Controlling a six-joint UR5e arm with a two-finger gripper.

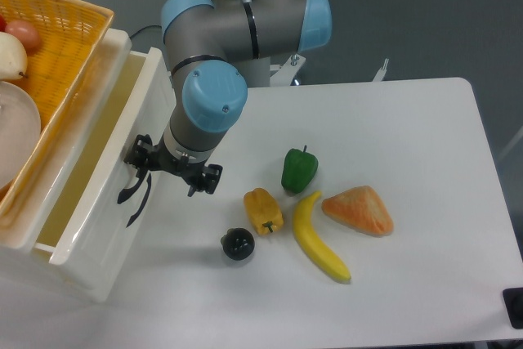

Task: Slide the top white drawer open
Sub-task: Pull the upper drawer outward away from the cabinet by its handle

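Trouble could come if our end effector [163, 171] slips off the black handle [131, 190]. Then the pull would stop and the top white drawer [90, 194] would stay only partly out. We see it at the left edge of the desk [409, 161], open enough to show its pale inside. The fingers are not clamped on the handle, only hooked by it. Pulling crooked could jam the drawer. The black ball [238, 243] and yellow pepper [263, 211] sit near, so the arm might bump them.
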